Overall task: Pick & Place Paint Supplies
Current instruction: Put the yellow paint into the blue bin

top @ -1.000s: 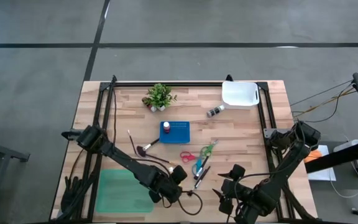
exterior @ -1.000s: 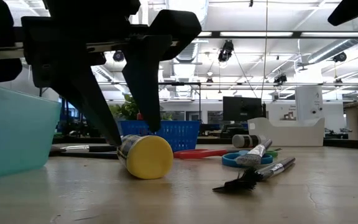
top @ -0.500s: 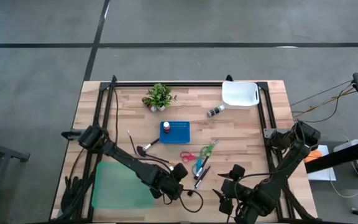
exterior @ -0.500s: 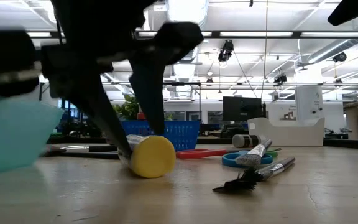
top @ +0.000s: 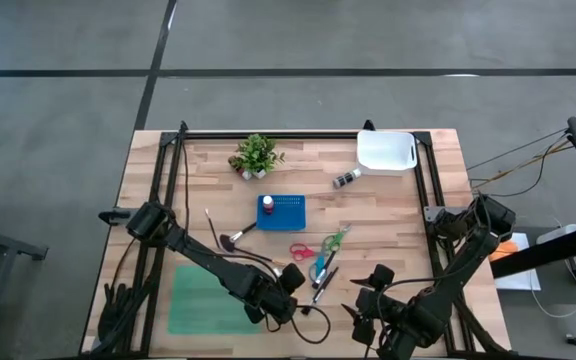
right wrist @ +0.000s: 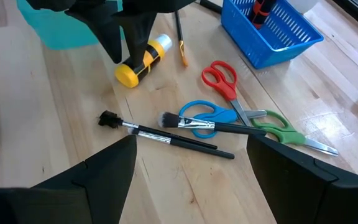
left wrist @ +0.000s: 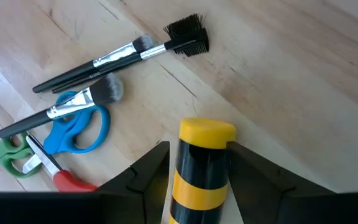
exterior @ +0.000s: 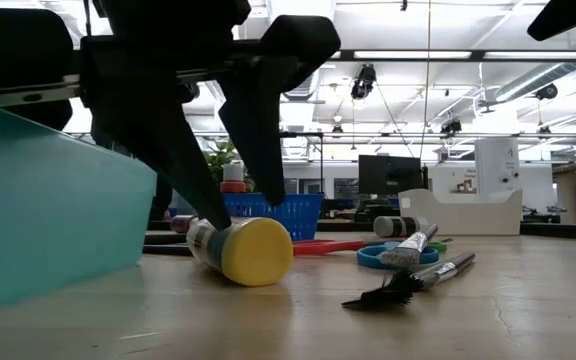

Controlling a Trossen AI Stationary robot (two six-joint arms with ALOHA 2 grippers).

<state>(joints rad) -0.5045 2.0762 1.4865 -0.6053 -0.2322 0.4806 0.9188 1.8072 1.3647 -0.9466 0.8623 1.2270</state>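
A paint bottle with a yellow cap and black-and-yellow body (left wrist: 202, 168) lies on its side on the wood near the table's near edge (exterior: 240, 250) (right wrist: 140, 61). My left gripper (left wrist: 197, 155) (top: 276, 292) stands over it, shut on it. My right gripper (right wrist: 191, 186) waits open at the near right (top: 368, 312), touching nothing. Dark-handled brushes (right wrist: 166, 138) (left wrist: 114, 59) lie flat beside blue (right wrist: 199, 117), green (right wrist: 272, 134) and red scissors (right wrist: 221, 79). A white-capped bottle (top: 266, 207) stands in the blue basket (top: 286, 211). Another small bottle (top: 346, 179) lies by the white tray. My left gripper holds the bottle by its body just behind the yellow cap (left wrist: 205, 134), pinched between the two fingers (exterior: 193, 190). The fingers come from above, slanting down, and lie across the bottle. The bottle is tilted, with its cap end (exterior: 258, 255) on the table.
A teal bin (top: 208, 305) (exterior: 38, 220) sits close to the left of the bottle. A potted plant (top: 256, 155) and a white tray (top: 386, 152) stand near the far edge. More brushes (top: 230, 238) lie left of the basket. Bare wood shows at the right.
The teal bin has slid toward the table's right, closer to the bottle. My left gripper and the bottle have shifted a little to the right, and the bottle has turned slightly, its cap still on the table.
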